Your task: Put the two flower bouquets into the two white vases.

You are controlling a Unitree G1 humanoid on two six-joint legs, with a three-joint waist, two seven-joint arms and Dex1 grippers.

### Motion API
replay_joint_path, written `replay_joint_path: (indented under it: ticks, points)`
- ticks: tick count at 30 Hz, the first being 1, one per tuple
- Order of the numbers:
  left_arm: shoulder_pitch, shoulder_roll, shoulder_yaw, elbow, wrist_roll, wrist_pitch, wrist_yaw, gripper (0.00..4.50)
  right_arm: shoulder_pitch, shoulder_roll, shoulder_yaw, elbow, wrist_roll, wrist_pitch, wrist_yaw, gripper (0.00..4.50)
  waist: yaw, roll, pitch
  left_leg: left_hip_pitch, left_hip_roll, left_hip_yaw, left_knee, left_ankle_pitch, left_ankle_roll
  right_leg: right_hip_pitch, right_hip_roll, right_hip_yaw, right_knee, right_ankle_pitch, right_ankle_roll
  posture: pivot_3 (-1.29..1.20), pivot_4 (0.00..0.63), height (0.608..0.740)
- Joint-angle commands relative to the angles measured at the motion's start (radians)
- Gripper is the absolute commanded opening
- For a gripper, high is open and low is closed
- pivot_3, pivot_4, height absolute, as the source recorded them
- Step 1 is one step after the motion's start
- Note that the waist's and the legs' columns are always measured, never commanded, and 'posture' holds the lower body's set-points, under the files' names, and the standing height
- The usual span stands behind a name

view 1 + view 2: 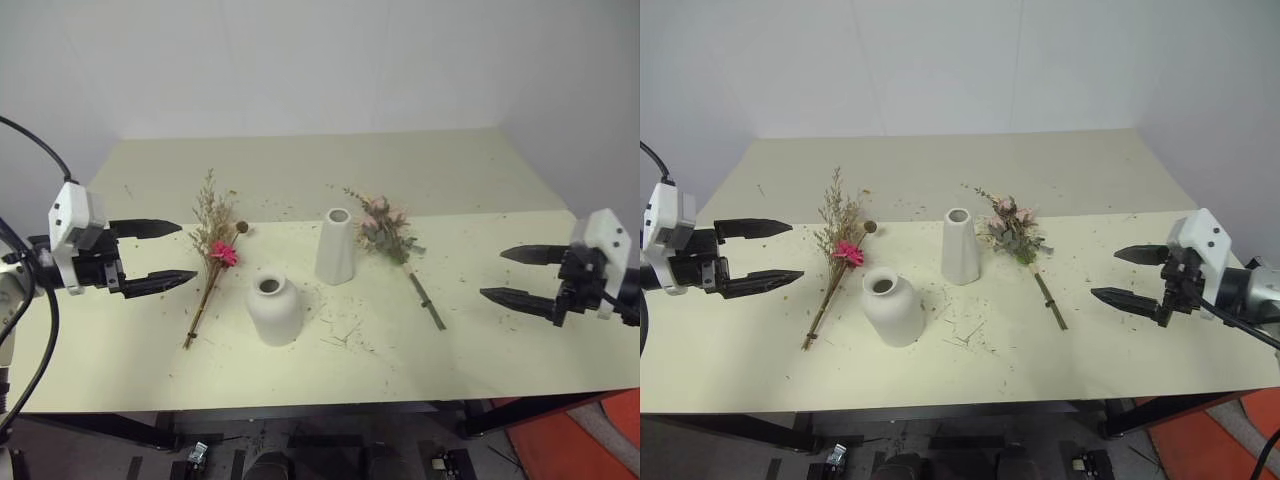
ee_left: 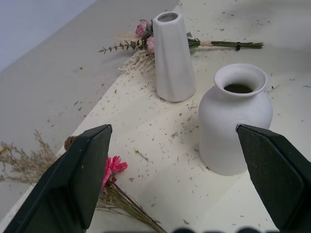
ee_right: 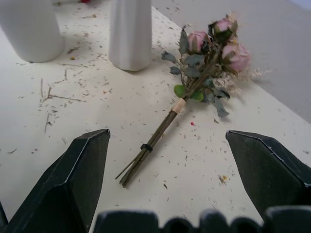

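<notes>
Both my tools wide open, empty, above worktop (image 1: 500, 360) edges; bouquets flat, vases upright and empty

Left tool (image 1: 165, 254) near daisy bouquet (image 1: 213, 262), which lies left of round vase (image 1: 274, 309); tall vase (image 1: 335, 246) stands behind and right of it; rose bouquet (image 1: 393, 243) lies just right of tall vase, stems toward my right tool (image 1: 518, 275), well apart; plant bits scattered on worktop
</notes>
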Motion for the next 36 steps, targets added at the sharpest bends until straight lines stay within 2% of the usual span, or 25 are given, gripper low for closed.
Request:
replay_joint_path:
  ticks: [1,5,10,16,21,24,28,34,35,36]
  points:
    - [-0.053,-0.001,-0.016,0.012,-0.011,-0.020,-0.016,4.46,-0.130,-0.010,0.119,-0.060,-0.022,0.209,-0.115,4.50,-0.007,0.000,0.000,0.000,0.000,0.000,0.000,0.000,0.000,0.000,0.000,0.000,0.000,0.000,0.000,0.00,0.150,0.740]
    - [-0.100,-0.009,-0.047,0.039,-0.007,-0.023,-0.031,4.46,-0.304,0.062,0.256,0.000,-0.068,0.408,-0.238,4.50,-0.020,0.000,0.000,0.000,0.000,0.000,0.000,0.000,0.000,0.000,0.000,0.000,0.000,0.000,0.000,0.00,0.150,0.740]
    - [-0.145,-0.029,-0.075,0.061,-0.011,-0.023,-0.043,4.46,-0.559,0.214,0.481,0.251,-0.211,0.528,-0.325,4.50,-0.025,0.000,0.000,-0.002,0.000,0.000,0.000,0.000,0.000,-0.003,0.000,0.000,0.000,0.000,0.000,0.00,0.150,0.740]
    - [-0.148,-0.035,-0.072,0.059,-0.015,-0.024,-0.049,4.46,-0.738,0.390,0.613,0.539,-0.322,0.492,-0.341,4.50,-0.025,0.000,0.000,-0.007,0.000,-0.001,0.000,0.000,0.000,-0.007,0.000,-0.001,0.002,0.000,-0.001,0.00,0.150,0.740]
    - [-0.146,-0.035,-0.070,0.052,-0.019,-0.022,-0.048,4.46,-0.807,0.460,0.673,0.702,-0.392,0.431,-0.311,4.50,-0.023,0.000,0.000,-0.017,-0.001,-0.001,0.003,0.001,-0.001,-0.019,-0.001,-0.001,0.010,0.001,-0.001,0.00,0.150,0.740]
    - [-0.132,-0.034,-0.063,0.041,-0.023,-0.022,-0.045,4.50,-0.837,0.505,0.717,0.803,-0.449,0.371,-0.289,3.95,-0.026,0.000,0.000,-0.016,-0.001,-0.001,0.004,0.001,-0.001,-0.019,0.000,-0.001,0.011,0.001,-0.001,0.00,0.150,0.740]
    - [-0.112,-0.032,-0.049,0.025,-0.028,-0.020,-0.041,4.50,-0.865,0.546,0.712,0.883,-0.494,0.318,-0.276,2.59,-0.040,0.000,-0.001,-0.014,-0.001,-0.001,0.004,0.001,-0.001,-0.017,0.000,-0.001,0.012,0.001,-0.001,0.00,0.150,0.740]
    - [-0.095,-0.030,-0.037,0.010,-0.034,-0.017,-0.032,4.50,-0.862,0.548,0.679,0.877,-0.523,0.311,-0.269,0.55,-0.050,0.000,-0.001,-0.013,-0.001,-0.001,0.003,0.001,-0.001,-0.018,0.000,-0.001,0.013,0.001,-0.001,0.00,0.150,0.740]
    - [-0.096,-0.031,-0.037,0.011,-0.034,-0.017,-0.031,4.50,-0.863,0.546,0.665,0.873,-0.523,0.316,-0.280,0.27,-0.049,0.000,-0.001,-0.013,-0.001,-0.001,0.003,0.001,-0.001,-0.018,0.000,-0.001,0.013,0.001,-0.001,0.00,0.150,0.740]
    - [-0.098,-0.031,-0.038,0.013,-0.033,-0.018,-0.032,4.50,-0.866,0.548,0.645,0.873,-0.520,0.327,-0.298,0.19,-0.049,0.000,-0.001,-0.013,-0.001,-0.001,0.003,0.001,-0.001,-0.018,0.000,-0.001,0.013,0.001,-0.001,0.00,0.150,0.740]
